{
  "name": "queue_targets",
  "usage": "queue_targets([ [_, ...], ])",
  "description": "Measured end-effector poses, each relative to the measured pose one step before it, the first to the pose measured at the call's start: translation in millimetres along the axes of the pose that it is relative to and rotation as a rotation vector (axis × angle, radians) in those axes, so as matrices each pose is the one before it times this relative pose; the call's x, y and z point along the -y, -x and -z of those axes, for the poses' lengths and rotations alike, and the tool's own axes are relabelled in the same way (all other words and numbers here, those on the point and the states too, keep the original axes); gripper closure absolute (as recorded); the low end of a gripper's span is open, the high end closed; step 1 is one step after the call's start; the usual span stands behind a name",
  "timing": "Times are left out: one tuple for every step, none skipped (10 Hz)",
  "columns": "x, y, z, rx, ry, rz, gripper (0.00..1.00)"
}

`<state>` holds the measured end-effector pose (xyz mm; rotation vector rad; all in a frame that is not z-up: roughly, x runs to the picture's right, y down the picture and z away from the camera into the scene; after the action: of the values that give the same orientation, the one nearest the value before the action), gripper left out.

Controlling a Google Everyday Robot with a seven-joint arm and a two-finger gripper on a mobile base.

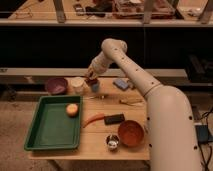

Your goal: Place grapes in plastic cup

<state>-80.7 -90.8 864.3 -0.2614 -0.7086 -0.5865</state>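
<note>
My gripper (91,77) is at the back of the wooden table, right over the small grey-blue plastic cup (95,87). A small dark reddish bunch, the grapes (90,80), shows at the gripper's tip, just above the cup's rim on its left side. The gripper looks shut on the bunch. The gripper and the grapes hide part of the cup's mouth.
A whitish cup (77,84) and a purple bowl (56,85) stand left of the plastic cup. A green tray (47,130) holds a round yellow fruit (73,109). A carrot (93,119), a black block (114,119), an orange bowl (131,133), a metal cup (113,142) and a blue sponge (121,83) lie around.
</note>
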Motion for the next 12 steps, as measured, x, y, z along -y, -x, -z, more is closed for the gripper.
queue_targets([
  [-0.29, -1.17, -0.81, 0.00206, 0.00253, -0.00344, 1.00],
  [-0.90, -1.98, -0.28, 0.00221, 0.00158, -0.00542, 1.00],
  [-1.04, -1.81, -0.15, 0.00165, 0.00192, -0.00470, 1.00],
  [-0.74, -0.83, -0.81, 0.00147, 0.00304, -0.00249, 1.00],
  [-0.40, -0.46, -1.06, 0.00193, 0.00227, -0.00238, 1.00],
  [-0.53, -0.13, -2.04, 0.00353, 0.00426, -0.00288, 1.00],
  [-0.64, -0.16, -1.17, 0.00230, 0.00304, -0.00176, 1.00],
  [-1.37, -0.90, -1.49, 0.00253, 0.00266, -0.00321, 1.00],
  [-1.35, -0.64, -1.29, 0.00290, 0.00279, -0.00234, 1.00],
  [-1.30, -0.64, -1.59, 0.00246, 0.00272, -0.00235, 1.00],
  [-1.06, -0.48, -1.68, 0.00207, 0.00303, -0.00223, 1.00],
  [-0.99, -0.33, -1.66, 0.00198, 0.00253, -0.00185, 1.00],
])
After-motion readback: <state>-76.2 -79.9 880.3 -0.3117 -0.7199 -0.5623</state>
